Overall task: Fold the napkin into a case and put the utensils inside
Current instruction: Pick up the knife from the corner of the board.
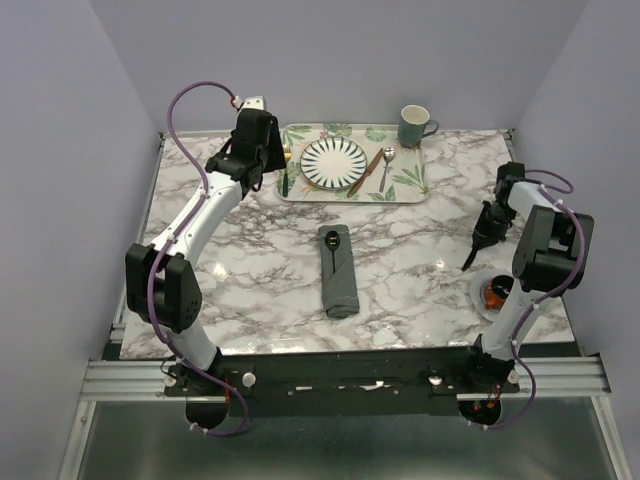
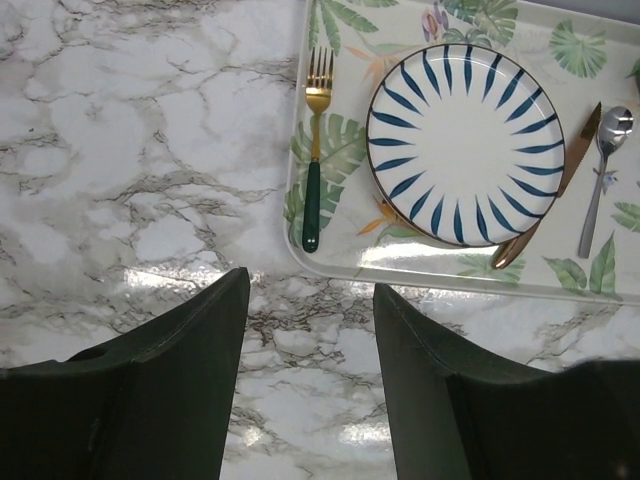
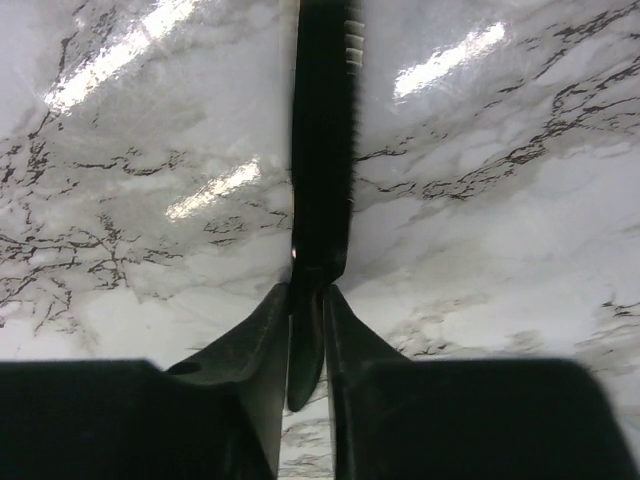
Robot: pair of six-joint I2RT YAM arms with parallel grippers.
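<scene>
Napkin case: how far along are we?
Done: napkin folded into a narrow case, a dark spoon showing at its top. In hand: right jaws shut on a black serrated knife. Remaining: gold fork, brown knife, silver spoon on the tray; left jaws open nearby.

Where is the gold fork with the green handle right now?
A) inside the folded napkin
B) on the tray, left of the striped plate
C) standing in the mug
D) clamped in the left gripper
B: the fork lies flat on the tray beside the plate, clear of the open left gripper.
</scene>
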